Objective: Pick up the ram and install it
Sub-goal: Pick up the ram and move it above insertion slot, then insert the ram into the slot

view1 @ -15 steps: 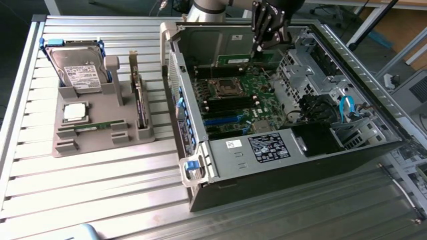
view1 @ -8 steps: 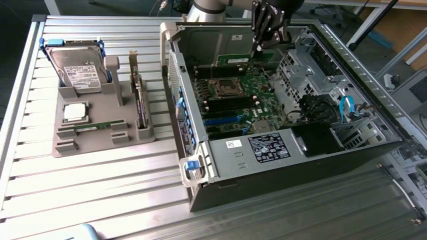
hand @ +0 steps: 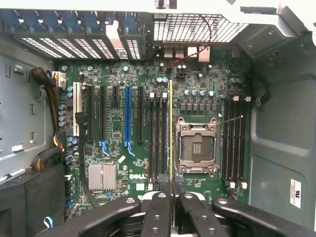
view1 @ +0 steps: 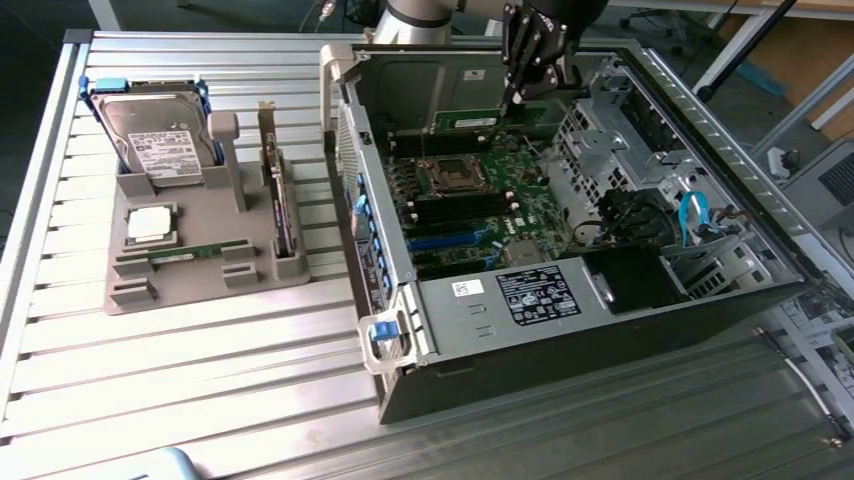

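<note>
The claw [view1: 518, 98] is reaching down into the open computer case [view1: 534, 385] on the worktop [view1: 200, 400], its black fingers [hand: 159, 207] pinching the ram [hand: 171, 128]. The ram is hanging edge-on over the motherboard [hand: 113, 123], running along the black memory slots [hand: 158, 133], just beside the CPU socket [hand: 196, 145]. In the exterior view, at nine o'clock from the case, a grey tray [view1: 187, 290] is carrying a hard drive [view1: 160, 140] and a silver CPU chip [view1: 150, 225]
</note>
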Tool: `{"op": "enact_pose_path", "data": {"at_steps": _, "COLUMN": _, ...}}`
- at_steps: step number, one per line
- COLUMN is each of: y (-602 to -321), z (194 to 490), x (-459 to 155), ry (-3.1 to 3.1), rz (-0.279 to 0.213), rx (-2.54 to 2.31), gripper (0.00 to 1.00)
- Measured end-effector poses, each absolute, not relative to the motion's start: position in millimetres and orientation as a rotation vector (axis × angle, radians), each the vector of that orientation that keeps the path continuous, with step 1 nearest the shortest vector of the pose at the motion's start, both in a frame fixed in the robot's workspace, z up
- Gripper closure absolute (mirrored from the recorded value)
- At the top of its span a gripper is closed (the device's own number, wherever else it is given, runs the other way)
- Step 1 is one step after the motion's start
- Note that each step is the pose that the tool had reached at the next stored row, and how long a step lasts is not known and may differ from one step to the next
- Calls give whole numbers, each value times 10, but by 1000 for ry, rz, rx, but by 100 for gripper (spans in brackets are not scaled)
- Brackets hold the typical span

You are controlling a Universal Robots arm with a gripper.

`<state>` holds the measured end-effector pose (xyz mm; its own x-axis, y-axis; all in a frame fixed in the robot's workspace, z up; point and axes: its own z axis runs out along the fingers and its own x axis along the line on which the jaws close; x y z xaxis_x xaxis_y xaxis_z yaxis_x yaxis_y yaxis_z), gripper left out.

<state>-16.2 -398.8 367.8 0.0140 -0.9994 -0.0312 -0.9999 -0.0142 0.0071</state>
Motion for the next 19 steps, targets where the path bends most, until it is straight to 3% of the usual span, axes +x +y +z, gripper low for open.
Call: {"op": "enact_pose_path", "data": {"at_steps": 19, "y": -3989, "z": 3643, "x": -163, "ry": 2194, "rz": 42, "rx": -2225, "gripper": 88}}
